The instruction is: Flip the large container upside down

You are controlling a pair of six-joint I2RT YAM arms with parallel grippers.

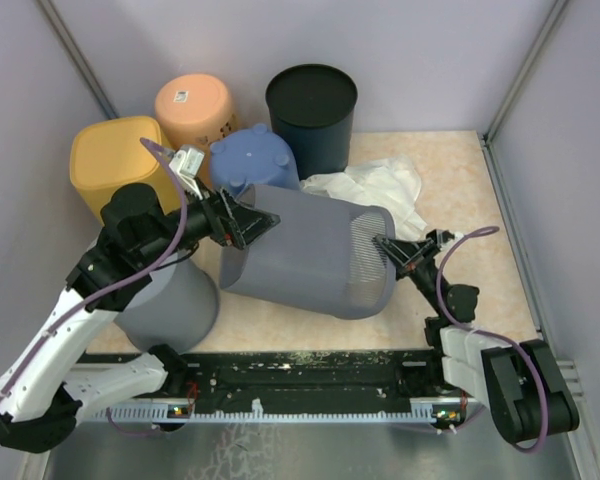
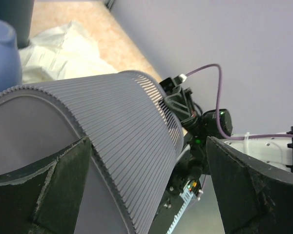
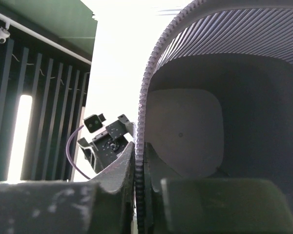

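The large grey ribbed container (image 1: 310, 262) is held tilted over mid-table, its open mouth facing right. My right gripper (image 1: 388, 245) is shut on the mouth's rim. In the right wrist view the beaded rim (image 3: 142, 122) is pinched between my right gripper's (image 3: 139, 163) two fingers, one inside and one outside the wall. My left gripper (image 1: 248, 222) stands open at the container's closed left end. In the left wrist view its wide-apart fingers (image 2: 63, 180) straddle the ribbed wall (image 2: 117, 122), and the left one lies against the container's base end.
Behind the container stand a yellow tub (image 1: 115, 160), an orange tub (image 1: 195, 105), a blue tub (image 1: 252, 158) and a black bin (image 1: 312, 105). A crumpled white bag (image 1: 375, 185) lies at the back right. A second grey container (image 1: 175, 305) sits under my left arm.
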